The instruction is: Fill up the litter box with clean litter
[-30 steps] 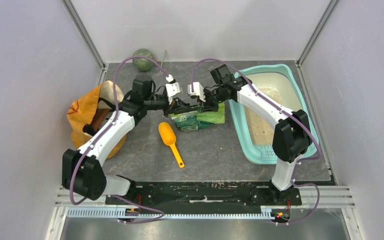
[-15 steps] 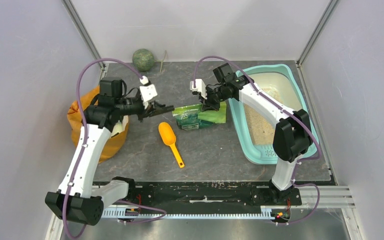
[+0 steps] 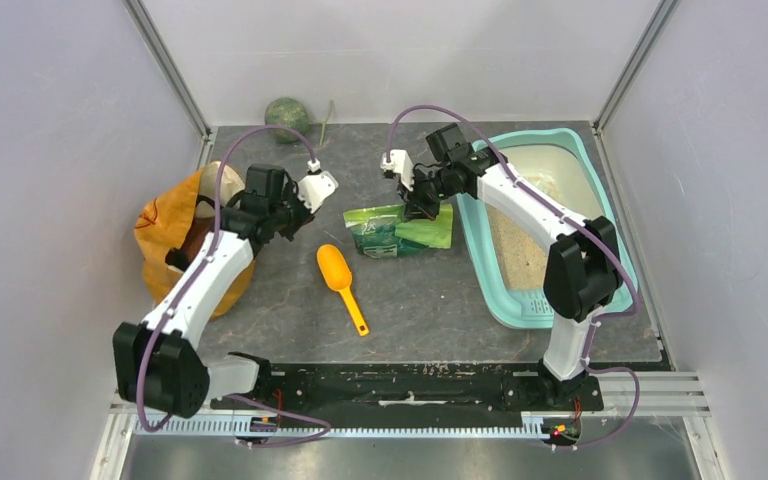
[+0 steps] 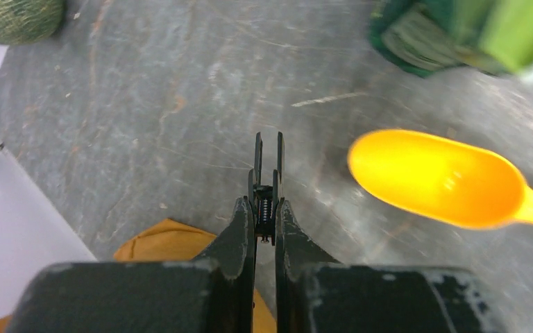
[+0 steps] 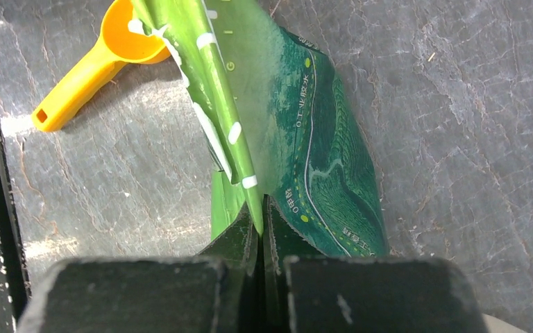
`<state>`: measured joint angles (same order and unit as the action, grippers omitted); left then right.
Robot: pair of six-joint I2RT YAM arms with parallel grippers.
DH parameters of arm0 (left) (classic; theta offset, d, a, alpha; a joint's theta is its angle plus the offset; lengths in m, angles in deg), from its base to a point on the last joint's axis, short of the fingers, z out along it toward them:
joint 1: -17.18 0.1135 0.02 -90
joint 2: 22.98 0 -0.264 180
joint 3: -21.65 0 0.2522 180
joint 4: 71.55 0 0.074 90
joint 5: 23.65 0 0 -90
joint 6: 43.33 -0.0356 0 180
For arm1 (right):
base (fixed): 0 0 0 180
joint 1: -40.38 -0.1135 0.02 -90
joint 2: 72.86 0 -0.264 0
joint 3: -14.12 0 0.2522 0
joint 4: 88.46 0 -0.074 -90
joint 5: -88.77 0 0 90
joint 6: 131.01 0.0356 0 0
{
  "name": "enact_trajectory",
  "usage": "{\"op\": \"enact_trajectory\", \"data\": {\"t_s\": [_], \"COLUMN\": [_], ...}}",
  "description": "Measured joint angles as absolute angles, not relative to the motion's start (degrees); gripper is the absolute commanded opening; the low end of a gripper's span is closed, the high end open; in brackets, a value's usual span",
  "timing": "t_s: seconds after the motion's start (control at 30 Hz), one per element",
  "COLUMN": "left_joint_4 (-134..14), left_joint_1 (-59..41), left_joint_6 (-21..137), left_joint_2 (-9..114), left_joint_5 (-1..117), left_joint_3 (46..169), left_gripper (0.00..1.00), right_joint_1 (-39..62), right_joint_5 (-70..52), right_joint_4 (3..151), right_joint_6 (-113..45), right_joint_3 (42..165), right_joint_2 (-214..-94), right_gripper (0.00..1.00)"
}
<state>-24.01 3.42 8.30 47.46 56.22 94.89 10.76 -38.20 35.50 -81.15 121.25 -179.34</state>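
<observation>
We see the large light-teal rectangular plastic litter box (image 3: 472,245) at the 3 o'clock side of the dark grey stone-patterned desk (image 3: 410,300). It runs lengthwise from 12 to 6 o'clock, with its slotted grille step at the 6 o'clock end. Fine pale beige clean litter (image 3: 510,255) lies on its floor, and the right arm crosses above and hides part of it.

Just at 9 o'clock of the box is a glossy green printed pouch (image 3: 395,232) with white lettering; we cannot tell whether it touches the rim. Our right claw (image 5: 260,208) is clamped tight on the pouch's edge near its 1 o'clock corner. In the right wrist view that edge rises from the desk into the fingers, while the rest of the pouch bulges below them.

Our left claw (image 4: 268,146) hangs above bare desk with its fingers drawn almost together. Only a thin slit shows between them, and it grips nothing.

A bright orange plastic scoop (image 3: 340,275) lies near the middle of the desk, at 7 o'clock of the pouch and apart from it, with its bowl toward 11 o'clock and its handle toward 5 o'clock. A crumpled orange sack (image 3: 175,235) sits at the 9 o'clock edge, with the left arm passing over it. A round dark-green ball (image 3: 287,113) rests at the far edge, toward 11 o'clock.
</observation>
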Motion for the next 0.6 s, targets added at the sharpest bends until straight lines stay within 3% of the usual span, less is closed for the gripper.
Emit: {"op": "enact_trajectory", "data": {"t_s": [0.33,0.4,0.5,0.6], "left_joint_4": [-38.5,-39.5,-40.9,-41.1], "left_joint_1": [3.3,3.3,3.3,3.6], "left_joint_6": [17.8,19.6,22.1,24.6], "left_joint_2": [59.0,60.7,63.5,65.5], "left_joint_5": [63.9,64.3,64.8,64.5], "left_joint_3": [92.4,92.0,92.0,92.0], "left_gripper": [0.04,0.16,0.48,0.61], "right_joint_1": [11.2,11.2,11.2,11.2], "right_joint_5": [-37.6,-37.0,-36.0,-34.7], "right_joint_4": [35.3,35.3,35.6,36.6], "right_joint_6": [-72.3,-70.0,-65.3,-60.1], "right_joint_3": [124.3,124.6,125.2,125.3], "right_joint_2": [-181.7,-182.0,-182.4,-182.4], "right_gripper": [0.00,0.00,0.00,0.00]}}
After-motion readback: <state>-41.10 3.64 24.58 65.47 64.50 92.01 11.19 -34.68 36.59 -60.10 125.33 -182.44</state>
